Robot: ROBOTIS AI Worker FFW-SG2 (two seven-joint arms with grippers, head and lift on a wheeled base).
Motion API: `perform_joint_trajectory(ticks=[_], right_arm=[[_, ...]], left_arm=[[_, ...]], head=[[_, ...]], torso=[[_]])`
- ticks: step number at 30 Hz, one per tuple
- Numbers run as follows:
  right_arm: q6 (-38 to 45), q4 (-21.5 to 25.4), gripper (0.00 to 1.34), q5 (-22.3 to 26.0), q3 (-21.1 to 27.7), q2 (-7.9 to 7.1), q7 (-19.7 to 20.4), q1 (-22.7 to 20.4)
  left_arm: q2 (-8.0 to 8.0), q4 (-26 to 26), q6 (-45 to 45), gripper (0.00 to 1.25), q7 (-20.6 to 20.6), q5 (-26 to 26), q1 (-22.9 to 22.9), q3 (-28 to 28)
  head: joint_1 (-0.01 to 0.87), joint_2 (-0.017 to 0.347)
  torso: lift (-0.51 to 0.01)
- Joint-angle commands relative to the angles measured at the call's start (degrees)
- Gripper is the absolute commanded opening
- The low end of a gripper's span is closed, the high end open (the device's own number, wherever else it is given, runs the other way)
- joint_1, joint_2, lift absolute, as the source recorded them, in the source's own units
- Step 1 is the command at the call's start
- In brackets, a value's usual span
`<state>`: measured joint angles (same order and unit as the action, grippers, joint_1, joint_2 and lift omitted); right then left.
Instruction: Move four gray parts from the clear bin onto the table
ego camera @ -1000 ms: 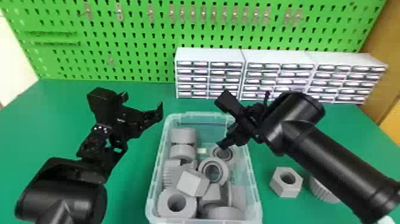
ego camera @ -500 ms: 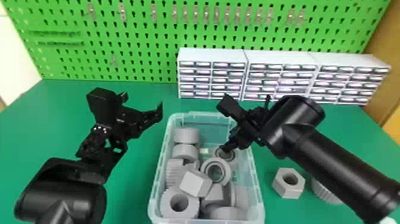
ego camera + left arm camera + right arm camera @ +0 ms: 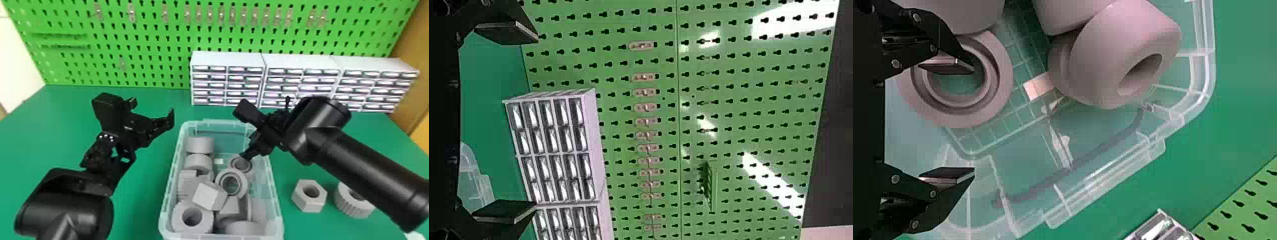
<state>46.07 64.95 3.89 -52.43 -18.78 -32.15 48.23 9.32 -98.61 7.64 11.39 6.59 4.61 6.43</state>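
Beside the clear plastic bin (image 3: 172,174) sits a hexagonal gray part (image 3: 307,206).

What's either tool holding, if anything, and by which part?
Nothing. Left tool and right tool are both open; one right finger shows over the hole of a gray ring, ungripped.
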Motion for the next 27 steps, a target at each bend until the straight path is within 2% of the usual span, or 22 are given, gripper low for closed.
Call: perform_joint_trajectory(ticks=[1, 12, 20, 27], right_arm=[[-0.63, 0.09, 0.82, 0.85, -0.74, -0.20, -0.01, 0.64], [-5.29, 0.09, 0.82, 6.04, -7.77, -0.82, 1.39, 2.93], [-6.87, 0.09, 0.82, 7.18, -10.59, 0.24, 3.06, 3.19], [-6.96, -0.17, 0.82, 8.59, -13.14, -0.02, 4.47, 3.54]], left_arm=[[0.09, 0.00, 0.00, 1.14, 0.04, 0.00, 0.22, -0.02], [0.70, 0.44, 0.00, 1.14, 0.65, 0.09, 1.63, 0.60], [0.70, 0.97, 0.00, 1.14, 1.18, 0.00, 2.15, 1.04], [0.70, 1.06, 0.00, 1.14, 1.27, -0.09, 2.50, 1.21]], head=[[0.678, 0.034], [0.678, 0.034], [0.678, 0.034], [0.678, 0.034]], torso=[[-0.050], [-0.050], [-0.050], [-0.050]])
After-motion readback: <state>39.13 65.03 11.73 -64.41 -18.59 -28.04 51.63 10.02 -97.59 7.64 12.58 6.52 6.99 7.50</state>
